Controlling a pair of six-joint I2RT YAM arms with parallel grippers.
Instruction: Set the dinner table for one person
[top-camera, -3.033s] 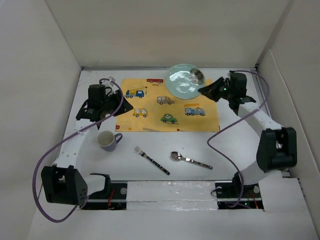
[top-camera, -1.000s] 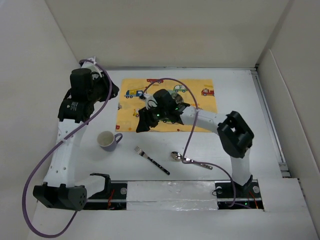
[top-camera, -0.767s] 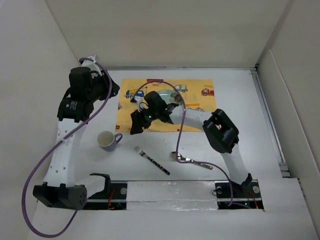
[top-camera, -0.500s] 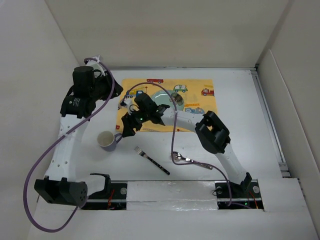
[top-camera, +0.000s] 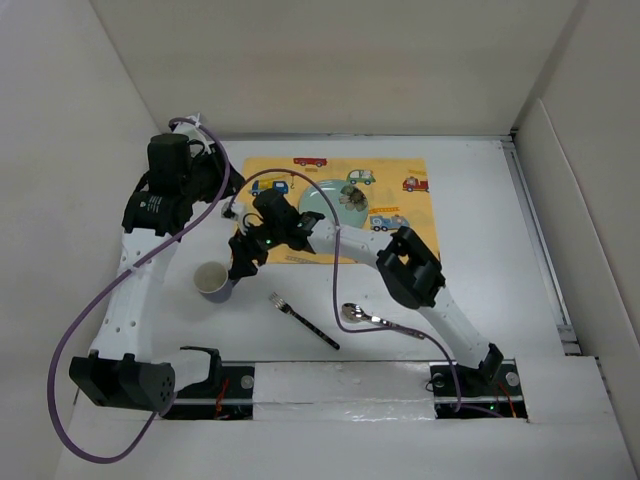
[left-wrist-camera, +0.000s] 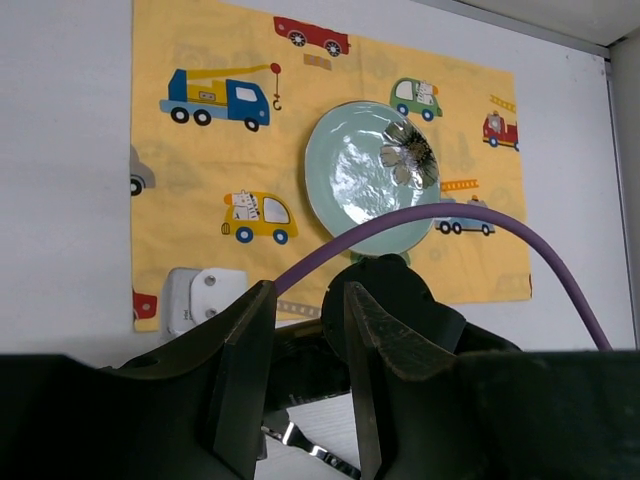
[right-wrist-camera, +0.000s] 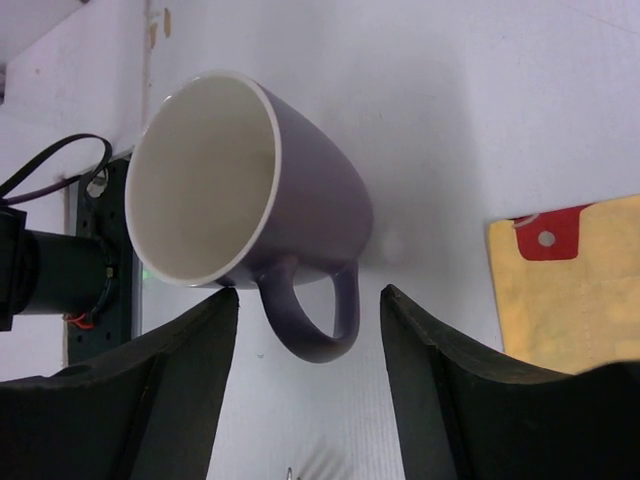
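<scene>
From above, the bench (top-camera: 480, 250) is the wide white surface filling the middle of the frame, walled by white panels. A yellow mat (top-camera: 410, 215) printed with vehicles lies in its upper middle, and a pale green plate (top-camera: 335, 200) sits on the mat. A purple mug (top-camera: 211, 280) stands on the bare bench at lower left of the mat. A fork (top-camera: 303, 320) and a spoon (top-camera: 380, 320) lie apart from each other toward the bottom. The right claw (top-camera: 240, 262) reaches across the mat's lower left corner, just beside the mug. The left claw (top-camera: 218, 178) is raised at the upper left, by the mat's left edge.

In the left wrist view, the left claw (left-wrist-camera: 300, 380) fills the bottom of the frame, its fingers (left-wrist-camera: 245, 370) a little apart with nothing between them. Beyond them lie the plate (left-wrist-camera: 365, 185) on the mat (left-wrist-camera: 190, 150), white bench (left-wrist-camera: 60, 150) at the left, and a purple cable (left-wrist-camera: 450, 215) arching over a dark part of the other arm.

In the right wrist view, the right claw (right-wrist-camera: 310, 390) stands wide apart at the bottom. The mug (right-wrist-camera: 250, 190) fills the upper left, white inside. Its handle (right-wrist-camera: 320, 315) sits in the gap between the fingers (right-wrist-camera: 460, 400), with no contact visible. A corner of the mat (right-wrist-camera: 570, 290) shows at the right on the bench (right-wrist-camera: 480, 100).
</scene>
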